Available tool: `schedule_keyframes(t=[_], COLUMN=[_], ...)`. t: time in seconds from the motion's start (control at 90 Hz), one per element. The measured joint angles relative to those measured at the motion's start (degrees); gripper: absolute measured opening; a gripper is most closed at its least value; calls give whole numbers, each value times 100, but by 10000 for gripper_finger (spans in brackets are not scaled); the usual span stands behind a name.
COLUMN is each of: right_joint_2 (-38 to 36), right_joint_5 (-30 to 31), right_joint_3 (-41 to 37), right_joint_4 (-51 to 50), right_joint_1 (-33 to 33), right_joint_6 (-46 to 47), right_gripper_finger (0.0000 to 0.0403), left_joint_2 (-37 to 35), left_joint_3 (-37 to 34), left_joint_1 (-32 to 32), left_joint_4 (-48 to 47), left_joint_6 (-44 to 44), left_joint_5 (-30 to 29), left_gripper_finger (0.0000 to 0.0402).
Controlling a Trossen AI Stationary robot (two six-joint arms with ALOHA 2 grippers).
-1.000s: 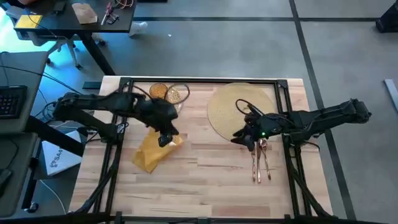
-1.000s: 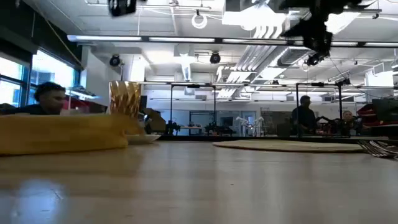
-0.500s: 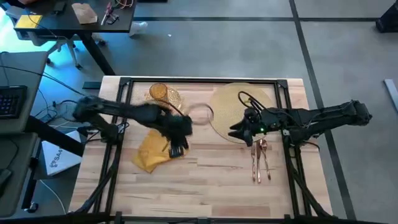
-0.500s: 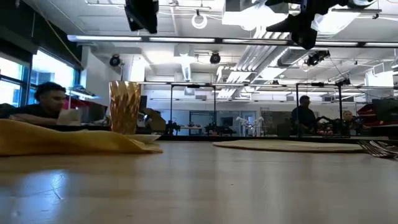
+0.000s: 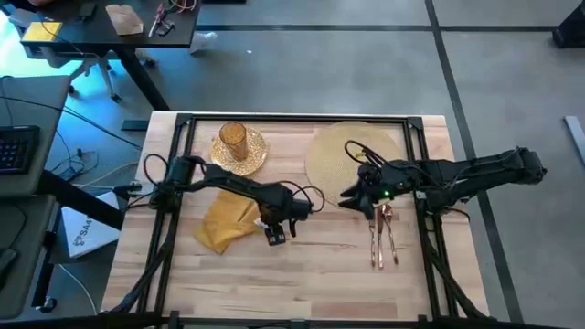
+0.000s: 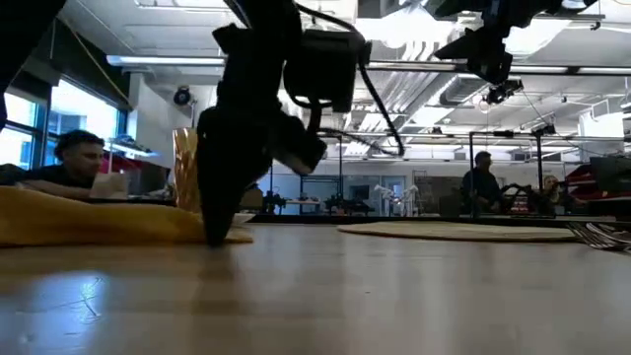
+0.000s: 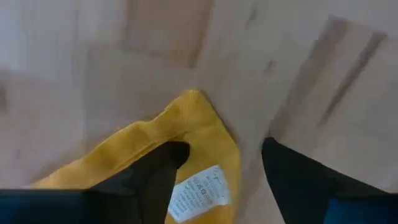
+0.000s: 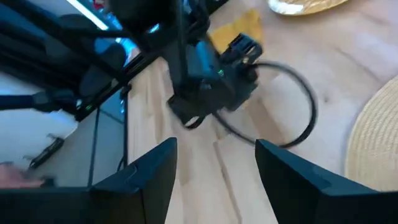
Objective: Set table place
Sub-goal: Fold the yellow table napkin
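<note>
The counter is a light wood plank top with a black frame rail around it. On it, toward eleven o'clock, sits a gold plate carrying an amber glass. A round woven placemat lies toward one o'clock. A yellow napkin lies crumpled toward nine o'clock, and copper cutlery lies toward three o'clock.

Even overhead light; both wrist views motion-blurred; ceiling lamps glare and sheen the table
</note>
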Motion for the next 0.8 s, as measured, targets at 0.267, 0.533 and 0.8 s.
schedule_keyframes(t=[0.267,0.533,0.8], right_joint_2=[0,-2,73], right_joint_5=[-420,-395,-241], right_joint_3=[0,0,0], right_joint_4=[-43,-26,86], right_joint_1=[0,0,-2], right_joint_6=[-422,-855,-1234], right_gripper_finger=[204,204,204], left_joint_2=[104,-425,-1266], left_joint_3=[394,2196,4189], left_joint_1=[-291,-537,-612], left_joint_4=[-358,-2257,-2698], left_joint_6=[-122,-488,-684], left_joint_5=[-210,-802,-856], left_gripper_finger=[28,1,0])
